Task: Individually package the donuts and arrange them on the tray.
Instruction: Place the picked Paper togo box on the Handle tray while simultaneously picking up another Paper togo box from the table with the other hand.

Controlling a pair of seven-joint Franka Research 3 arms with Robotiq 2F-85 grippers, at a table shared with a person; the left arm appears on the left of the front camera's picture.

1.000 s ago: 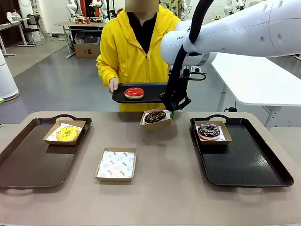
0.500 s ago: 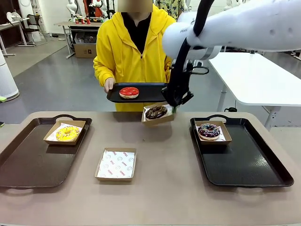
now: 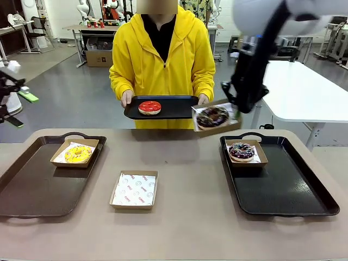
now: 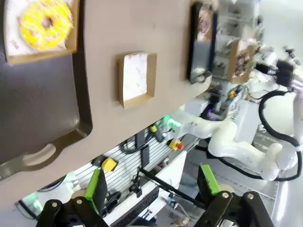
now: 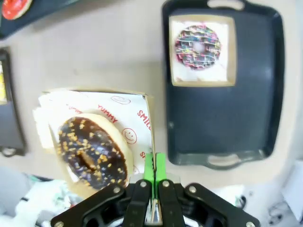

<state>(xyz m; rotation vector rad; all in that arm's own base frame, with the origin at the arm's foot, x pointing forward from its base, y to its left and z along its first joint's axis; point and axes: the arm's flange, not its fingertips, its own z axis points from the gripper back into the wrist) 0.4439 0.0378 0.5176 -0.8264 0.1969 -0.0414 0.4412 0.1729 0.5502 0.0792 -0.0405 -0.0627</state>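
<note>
Jaws of the right gripper clamp the rim of the box bearing the chocolate donut, aloft at eleven o'clock of the right tray, the person's tray just at its nine o'clock; left gripper open

**Front camera:** fixed on the robot's side, facing across the table to the person at the far edge. The left tray and right tray sit at middle range.

**Left wrist camera:** high, out past the table's left end and rolled sideways, looking down and across from afar. The yellow donut is nearest, the empty box beyond it.

**Right wrist camera:** pointing straight down, close above the chocolate donut in its lifted box, with the right tray farther below.

**Shared by all three views:** the purple sprinkled donut on the right tray.
</note>
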